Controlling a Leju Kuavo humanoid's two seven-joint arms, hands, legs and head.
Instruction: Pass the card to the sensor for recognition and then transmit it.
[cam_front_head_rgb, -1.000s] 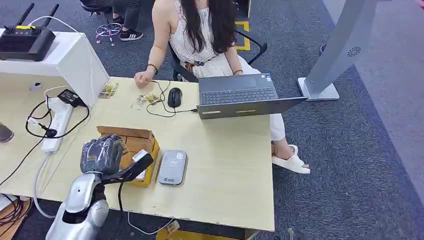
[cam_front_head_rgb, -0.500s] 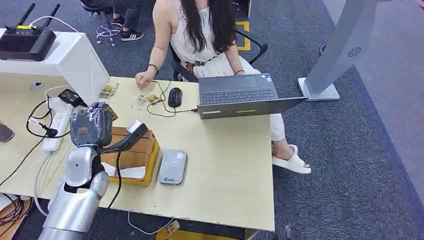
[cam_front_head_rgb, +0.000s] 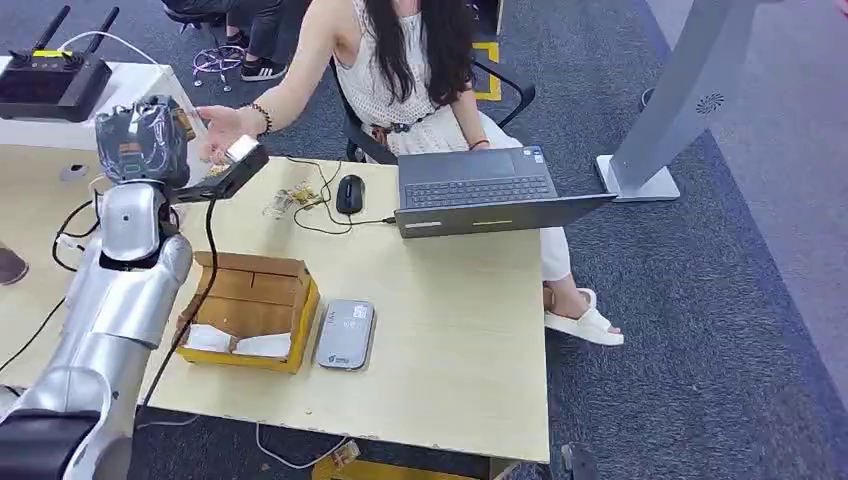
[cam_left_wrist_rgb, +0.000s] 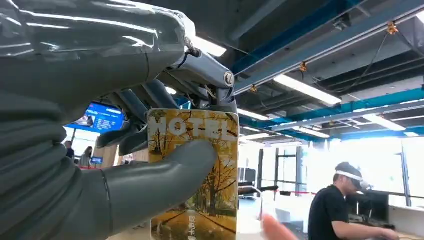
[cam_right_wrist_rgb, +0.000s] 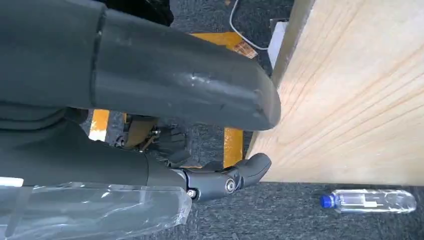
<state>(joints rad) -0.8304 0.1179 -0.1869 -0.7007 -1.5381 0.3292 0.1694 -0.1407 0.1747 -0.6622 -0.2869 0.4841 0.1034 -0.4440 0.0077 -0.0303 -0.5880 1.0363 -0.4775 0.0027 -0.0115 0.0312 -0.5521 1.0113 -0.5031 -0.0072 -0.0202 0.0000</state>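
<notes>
I am watching the yellow HOTEL card (cam_left_wrist_rgb: 200, 165) being pinched between the thick thumb and dark fingers of my left hand (cam_front_head_rgb: 150, 140), which is holding it raised above the table's (cam_front_head_rgb: 450, 330) far edge, arm extending upward toward a seated person's open hand (cam_front_head_rgb: 222, 128). The sensor (cam_front_head_rgb: 345, 335) is lying beside the cardboard box (cam_front_head_rgb: 250, 310). My right hand (cam_right_wrist_rgb: 165, 125) is hanging off the table with fingers apart, grasping nothing.

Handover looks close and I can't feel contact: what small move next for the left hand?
Probably ease the left hand slightly toward the person's open palm and keep gripping: the hotel card is pinned under its thumb, and the palm waits just beyond it.
</notes>
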